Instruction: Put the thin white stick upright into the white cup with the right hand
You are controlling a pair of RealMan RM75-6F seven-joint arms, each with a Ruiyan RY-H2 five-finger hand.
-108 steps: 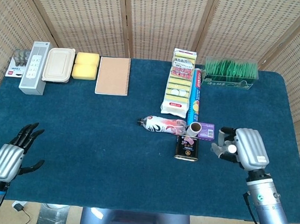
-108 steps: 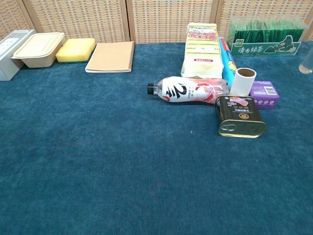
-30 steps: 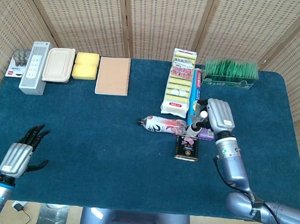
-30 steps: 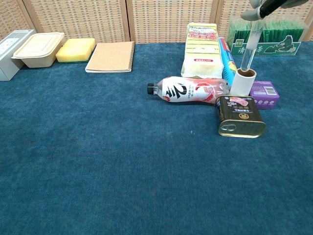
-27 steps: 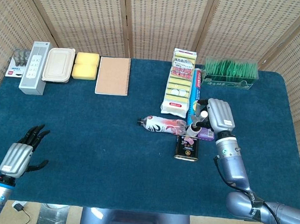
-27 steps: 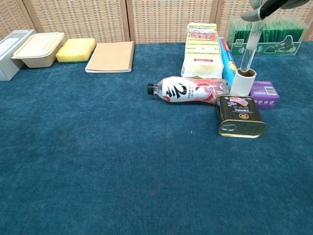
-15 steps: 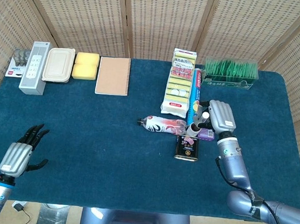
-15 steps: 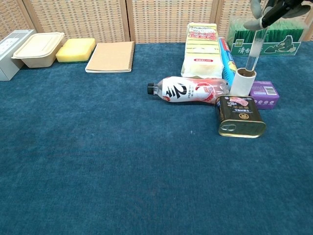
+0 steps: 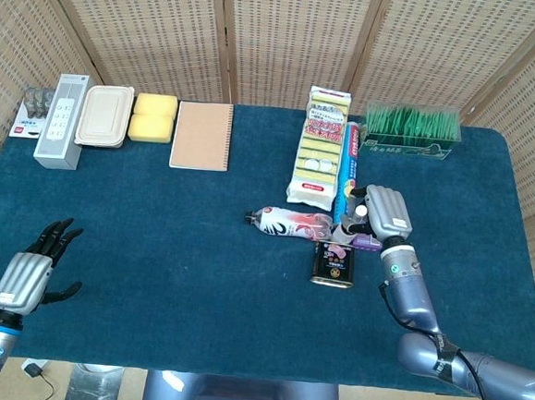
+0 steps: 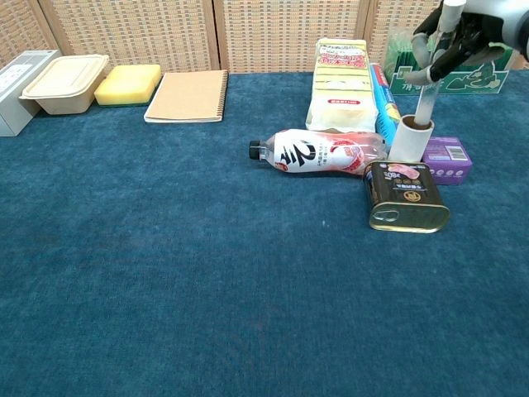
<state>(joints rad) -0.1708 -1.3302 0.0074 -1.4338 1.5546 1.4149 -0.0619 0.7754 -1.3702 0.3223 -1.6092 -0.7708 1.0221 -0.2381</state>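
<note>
The white cup stands upright between a lying bottle and a purple box, just behind a tin can. The thin white stick leans slightly, its lower end inside the cup's mouth. My right hand grips the stick's upper part from above and to the right of the cup. In the head view the right hand hovers over the cup and covers most of it. My left hand floats near the table's front left corner, fingers spread, holding nothing.
Crowding the cup are a plastic bottle, a tin can, a purple box, a blue roll and a sponge pack. A green box, notebook, yellow sponge and lidded container line the back.
My right hand has come down over the cup, and the stick has sunk from its rim to deeper inside. The left hand has shifted slightly.
</note>
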